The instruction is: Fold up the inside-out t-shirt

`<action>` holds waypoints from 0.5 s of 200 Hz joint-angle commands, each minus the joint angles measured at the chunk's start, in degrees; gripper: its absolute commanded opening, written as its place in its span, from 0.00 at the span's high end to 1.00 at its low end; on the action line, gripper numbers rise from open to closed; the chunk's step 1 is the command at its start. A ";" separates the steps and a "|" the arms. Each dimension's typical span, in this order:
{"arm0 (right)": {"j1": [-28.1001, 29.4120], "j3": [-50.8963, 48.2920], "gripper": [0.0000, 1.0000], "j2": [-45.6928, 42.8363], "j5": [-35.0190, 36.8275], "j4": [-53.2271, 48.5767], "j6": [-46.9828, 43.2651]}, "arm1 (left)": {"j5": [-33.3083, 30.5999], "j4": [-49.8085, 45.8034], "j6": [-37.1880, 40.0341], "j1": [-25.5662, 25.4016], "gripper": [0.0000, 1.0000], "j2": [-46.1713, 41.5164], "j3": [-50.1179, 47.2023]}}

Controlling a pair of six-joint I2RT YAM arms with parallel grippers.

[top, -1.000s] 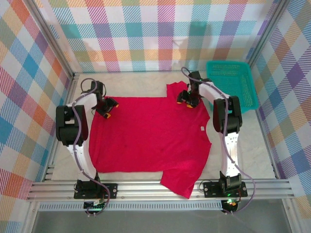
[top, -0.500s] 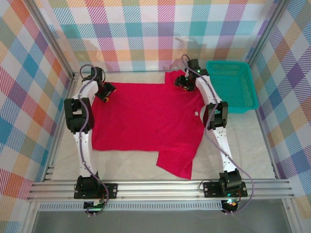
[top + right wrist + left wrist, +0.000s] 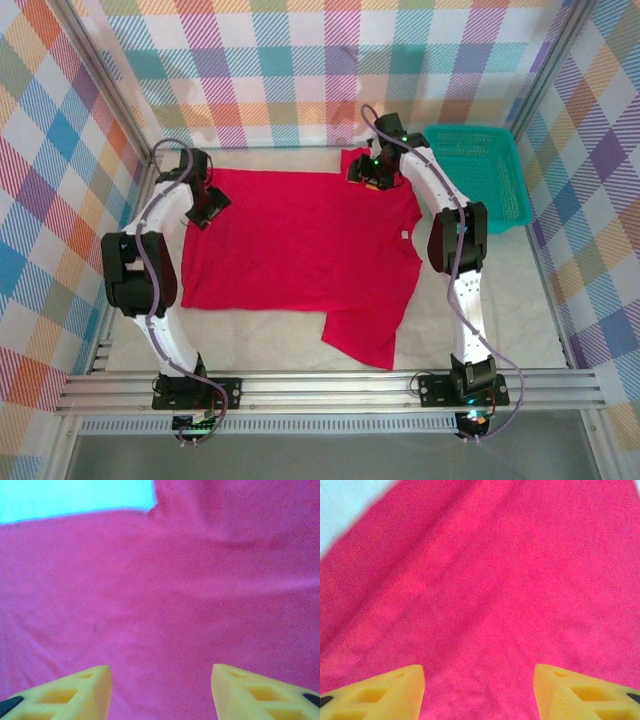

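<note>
We find the left tool point(image 3: 207, 206) over the far left corner of the inside-out t-shirt point(image 3: 300, 245), jaws wide apart and gripping nothing. The shirt lies spread flat on the table point(image 3: 520, 290). We judge it light and limp, best pinched at its edges. The right tool point(image 3: 367, 174), equally spread and empty, is over the far sleeve.
</note>
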 commanded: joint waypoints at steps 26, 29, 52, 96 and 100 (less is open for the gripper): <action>4.82 -13.86 0.52 -7.77 0.35 4.68 2.47 | 9.03 2.77 -0.42 -1.79 0.44 0.57 -4.44; 4.97 -14.53 0.53 -7.98 0.34 5.03 2.63 | 9.49 2.79 -0.61 -1.88 0.44 1.14 -3.82; 5.89 -19.23 0.62 -9.31 0.13 8.11 4.87 | 11.09 1.27 -1.47 -2.04 0.45 6.23 3.39; 7.15 -33.65 0.65 -14.00 0.30 21.01 10.15 | 9.07 2.43 -5.10 -2.06 0.47 20.21 23.29; 7.31 -34.57 0.65 -14.13 0.42 21.54 10.54 | 8.63 2.33 -5.35 -2.01 0.48 21.77 25.33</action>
